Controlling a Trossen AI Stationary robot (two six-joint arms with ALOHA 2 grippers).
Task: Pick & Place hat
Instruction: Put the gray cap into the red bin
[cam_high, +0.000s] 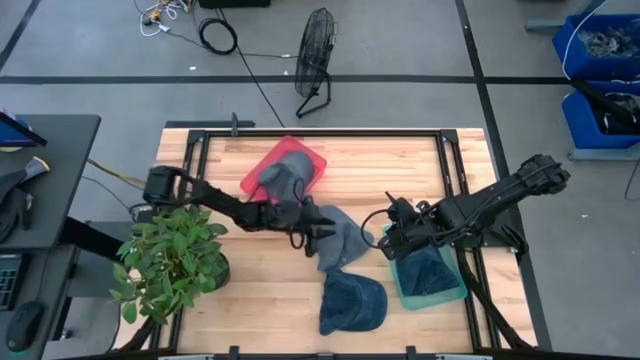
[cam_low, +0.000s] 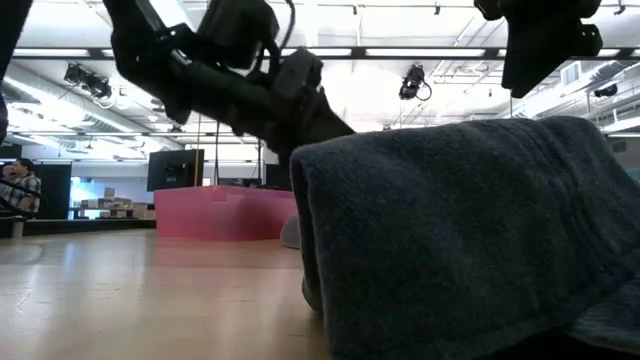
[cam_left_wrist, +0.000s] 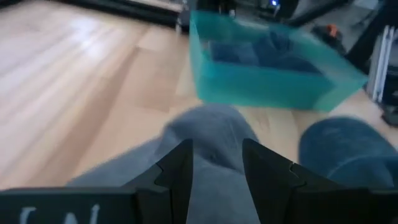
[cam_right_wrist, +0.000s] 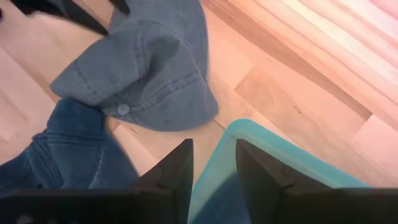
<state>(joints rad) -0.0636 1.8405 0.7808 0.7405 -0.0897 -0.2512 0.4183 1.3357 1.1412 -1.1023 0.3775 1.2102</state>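
A grey hat lies flat on the wooden table at its middle. My left gripper is open over the hat's left part, and a raised fold of the hat shows between its fingers. A blue denim hat lies nearer the front edge; it fills the low view's foreground. A teal tray holds a dark blue hat. My right gripper is open and empty above the tray's far left corner, whose rim shows between its fingers. A red tray holds another grey hat. My left gripper comes at the grey hat slanting down from the table's left. Its two fingers stand on either side of the raised fold of the hat. I cannot tell whether they touch the cloth. The hat lies on the table.
A potted plant stands at the table's front left, close under the left arm. A black frame rail runs along the table's right side. Bare wood lies at the front left of the denim hat.
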